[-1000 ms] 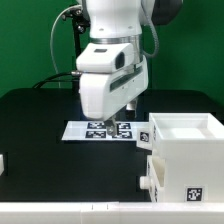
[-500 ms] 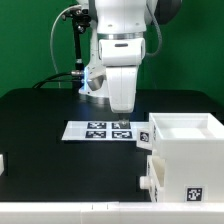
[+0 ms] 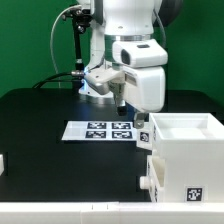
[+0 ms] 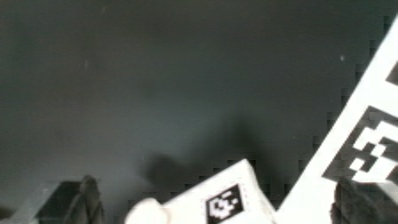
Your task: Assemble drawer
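The end effector (image 3: 140, 118) hangs above the black surface (image 3: 40, 130), carrying nothing; its fingers are spread. The drawer (image 3: 185, 155) stands at the exterior view's right, apparently light, rigid, rather slick plastic, best gripped across a thin upper wall.

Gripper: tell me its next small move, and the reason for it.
Probably lower toward the nearest white drawer part at the exterior view's right. The gripper hangs above the marker board holding nothing, and the wrist view shows mostly bare black table, with a tagged white corner just below the fingers. The jaws are open.
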